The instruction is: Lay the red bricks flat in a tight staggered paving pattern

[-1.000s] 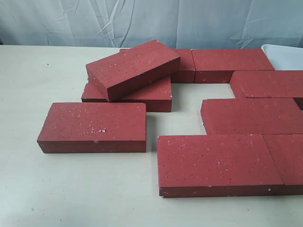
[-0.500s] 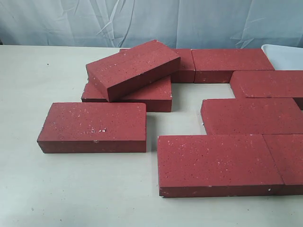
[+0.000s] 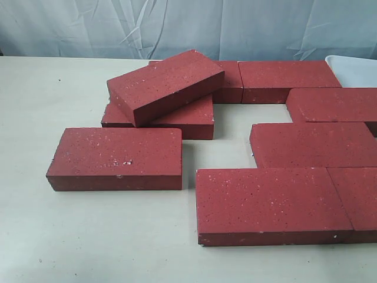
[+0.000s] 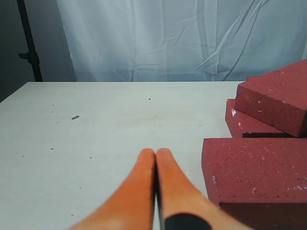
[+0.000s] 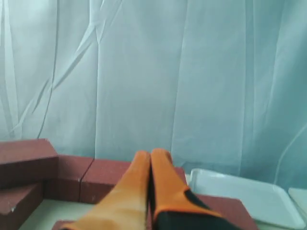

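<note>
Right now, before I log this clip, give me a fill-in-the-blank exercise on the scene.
1. Exactly ___ brick lies tilted on top of another.
2. The left gripper and the right gripper are both ___, not open.
3. The tray is coloured ___.
Missing words: one; shut; white.

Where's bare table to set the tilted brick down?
Widest: the table left of the tilted brick and lone brick, plus the front strip. A small pocket sits between these and the right-hand bricks. The right side is crowded.
</note>
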{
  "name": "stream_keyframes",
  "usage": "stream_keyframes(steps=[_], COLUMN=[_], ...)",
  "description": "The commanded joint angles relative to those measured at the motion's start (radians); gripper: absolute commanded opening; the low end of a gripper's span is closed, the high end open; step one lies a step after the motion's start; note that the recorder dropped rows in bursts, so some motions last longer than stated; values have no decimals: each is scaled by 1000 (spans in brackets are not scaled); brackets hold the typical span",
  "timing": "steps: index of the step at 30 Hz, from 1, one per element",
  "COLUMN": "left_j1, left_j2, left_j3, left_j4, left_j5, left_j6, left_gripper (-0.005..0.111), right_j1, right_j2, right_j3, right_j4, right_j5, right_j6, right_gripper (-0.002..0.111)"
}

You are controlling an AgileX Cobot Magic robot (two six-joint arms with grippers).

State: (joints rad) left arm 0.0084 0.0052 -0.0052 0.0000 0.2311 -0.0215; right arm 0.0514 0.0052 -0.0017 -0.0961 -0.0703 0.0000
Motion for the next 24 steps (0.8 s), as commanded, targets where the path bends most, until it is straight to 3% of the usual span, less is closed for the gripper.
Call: stream_keyframes(steps=[1, 24], left_j1=[-1, -1], left_j2=[-5, -5], left_j3=[5, 5], left_j4=[0, 0], left_j5=[-7, -7], left_j6=[-1, -1], left_gripper=[0, 0], right_j1=[3, 3], right_j2=[-5, -5], right_j3=[2, 2], right_j4=[-6, -23], right_j5=[-97, -231], right_j6=[0, 0], right_gripper=[0, 0])
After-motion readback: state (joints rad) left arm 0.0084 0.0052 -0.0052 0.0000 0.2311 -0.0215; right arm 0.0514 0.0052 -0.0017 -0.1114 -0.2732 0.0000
